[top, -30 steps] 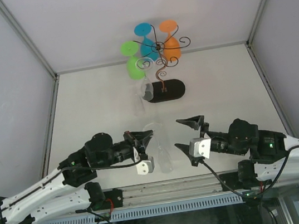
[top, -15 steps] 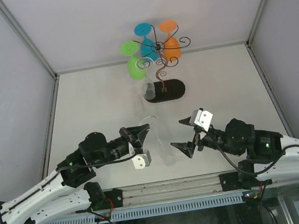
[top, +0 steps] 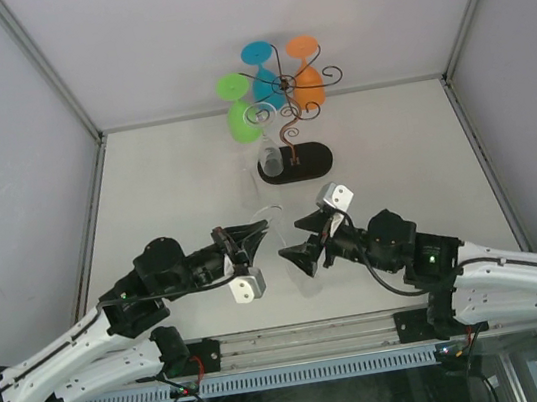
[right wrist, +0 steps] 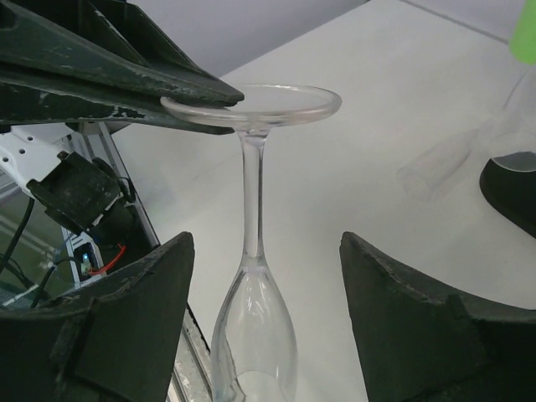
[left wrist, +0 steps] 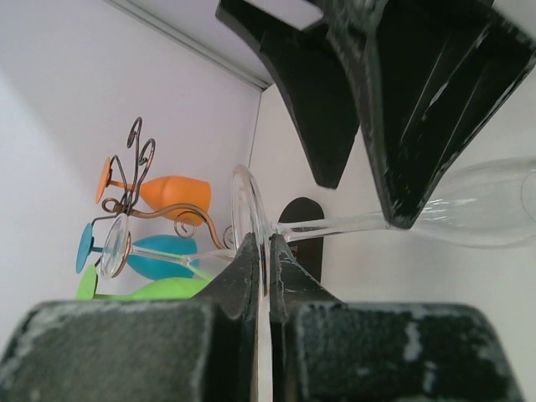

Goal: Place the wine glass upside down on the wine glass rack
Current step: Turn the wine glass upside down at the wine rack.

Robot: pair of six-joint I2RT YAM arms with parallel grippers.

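A clear wine glass (right wrist: 251, 335) hangs foot up and bowl down over the table's near middle. My left gripper (left wrist: 266, 251) is shut on the rim of its round foot (right wrist: 251, 105). My right gripper (right wrist: 266, 243) is open, with one finger on each side of the bowl's top and not touching it. Seen from above, the left gripper (top: 258, 233) and right gripper (top: 305, 239) face each other across the glass. The wine glass rack (top: 288, 127), a thin brown scrolled wire stand on a black oval base (top: 311, 160), stands at the far middle.
On the rack hang a green glass (top: 234, 105), a blue glass (top: 261, 71), an orange glass (top: 306, 74) and a clear one (top: 266, 156). Enclosure walls close the table on three sides. A metal rail (top: 310, 341) runs along the near edge.
My right gripper has swung left and forward to straddle the glass, rolling as it came, and its jaws have narrowed a little. The left gripper has drifted slightly, still gripping the foot.
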